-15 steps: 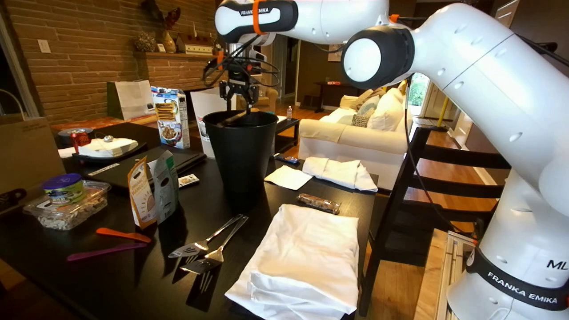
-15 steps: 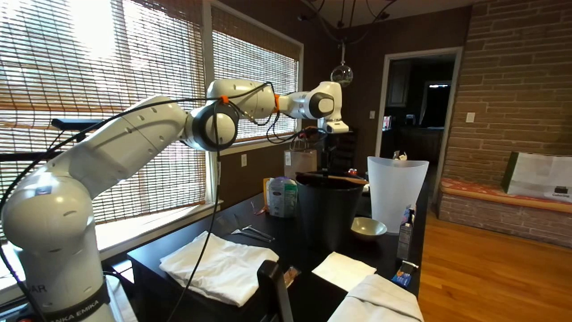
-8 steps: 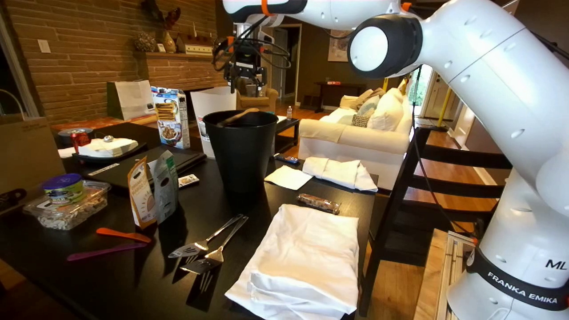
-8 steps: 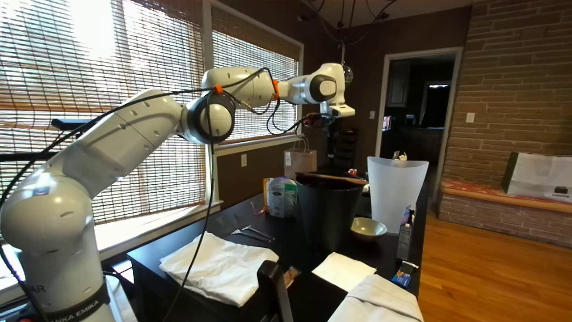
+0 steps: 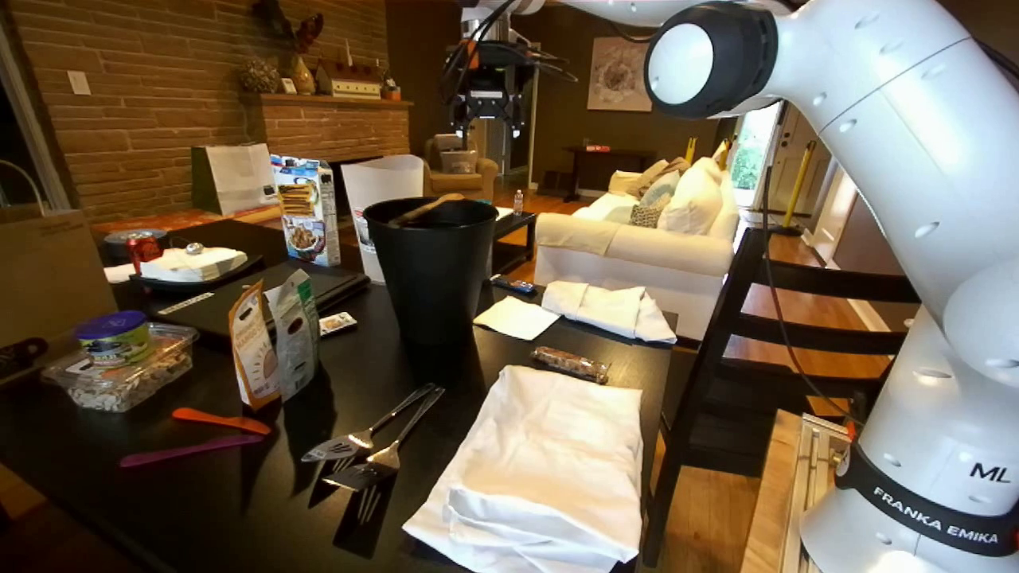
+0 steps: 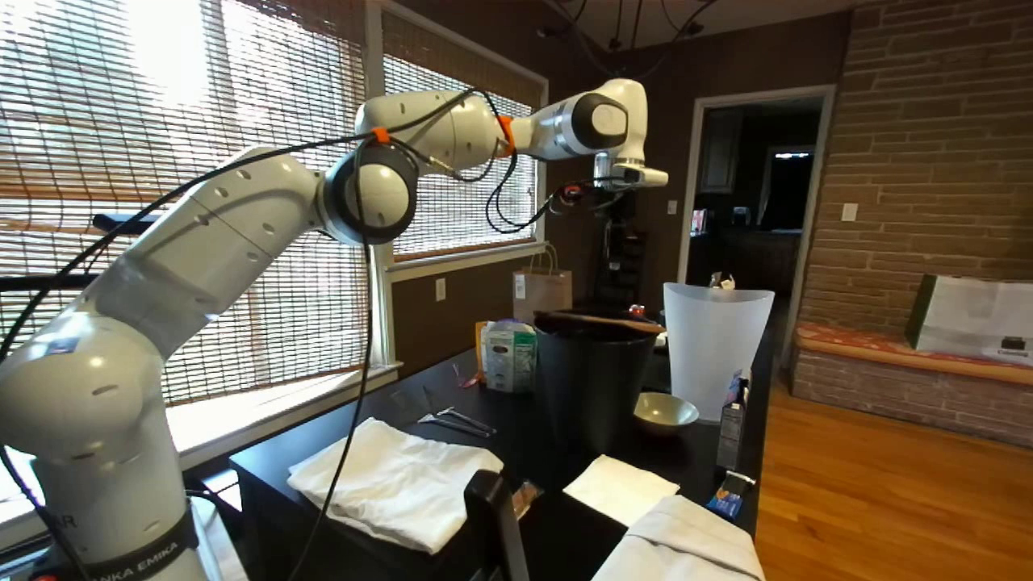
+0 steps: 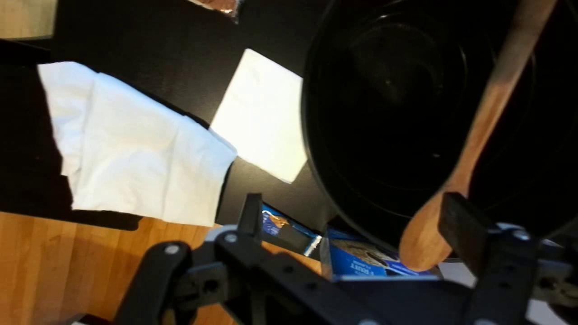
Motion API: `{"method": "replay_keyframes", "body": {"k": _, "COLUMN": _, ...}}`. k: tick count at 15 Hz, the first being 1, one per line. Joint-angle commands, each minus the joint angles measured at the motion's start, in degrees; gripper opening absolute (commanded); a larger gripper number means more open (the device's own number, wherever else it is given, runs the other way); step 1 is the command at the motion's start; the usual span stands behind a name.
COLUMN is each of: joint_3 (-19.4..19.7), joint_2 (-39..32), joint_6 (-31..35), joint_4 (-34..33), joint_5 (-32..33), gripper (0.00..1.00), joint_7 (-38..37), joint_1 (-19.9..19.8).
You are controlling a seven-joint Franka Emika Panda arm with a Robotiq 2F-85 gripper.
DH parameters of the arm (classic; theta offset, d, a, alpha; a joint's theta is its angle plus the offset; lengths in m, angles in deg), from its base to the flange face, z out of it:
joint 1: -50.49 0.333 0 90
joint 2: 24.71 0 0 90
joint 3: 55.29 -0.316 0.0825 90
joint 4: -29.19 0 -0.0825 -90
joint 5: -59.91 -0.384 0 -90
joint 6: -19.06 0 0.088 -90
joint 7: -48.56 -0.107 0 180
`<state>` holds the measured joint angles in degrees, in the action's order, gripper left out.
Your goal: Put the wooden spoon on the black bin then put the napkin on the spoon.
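Far left of the fingers point(image 7: 249, 216) in the wrist view, there's a folded white fabric cloth point(image 7: 131, 149) lying on the black counter point(image 7: 180, 58). Next along, just beside it and up the frame from the finger nearest the cloth, here's the thin, white, square napkin point(image 7: 266, 117). And the fingers themselves? Spread wide, gripping nothing! Over to the right, a long brown wooden spoon point(image 7: 475, 140) lies across the mouth of the tall, round, black plastic bin point(image 5: 434, 278), its bowl end showing between the fingers. In both exterior views the fingers hang higher than the bin, apart from it.
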<state>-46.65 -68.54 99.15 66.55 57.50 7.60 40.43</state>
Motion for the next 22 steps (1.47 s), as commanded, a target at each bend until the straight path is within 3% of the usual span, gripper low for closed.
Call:
{"method": "replay_keyframes", "body": {"k": 1, "joint_3": 1.48, "joint_2": 2.48, "joint_6": -4.28, "joint_4": 2.51, "joint_5": 2.60, "gripper": 1.00, "joint_7": 5.57, "joint_1": -1.41}}
{"method": "replay_keyframes", "body": {"k": 8, "joint_3": 4.04, "joint_2": 1.77, "joint_6": -4.20, "joint_4": 6.46, "joint_5": 4.73, "gripper": 1.00, "joint_7": 6.47, "joint_1": -2.81}}
{"method": "replay_keyframes", "body": {"k": 12, "joint_3": 3.75, "joint_2": 1.83, "joint_6": 0.34, "joint_4": 10.63, "joint_5": 2.09, "gripper": 1.00, "joint_7": 4.77, "joint_1": -4.03}}
{"method": "replay_keyframes", "body": {"k": 18, "joint_3": 3.38, "joint_2": 4.36, "joint_6": 12.82, "joint_4": 19.87, "joint_5": -0.93, "gripper": 1.00, "joint_7": 3.25, "joint_1": -5.42}}
{"method": "replay_keyframes", "body": {"k": 22, "joint_3": 1.87, "joint_2": 8.92, "joint_6": 13.47, "joint_4": 28.71, "joint_5": -6.14, "gripper": 1.00, "joint_7": 6.95, "joint_1": -7.08}}
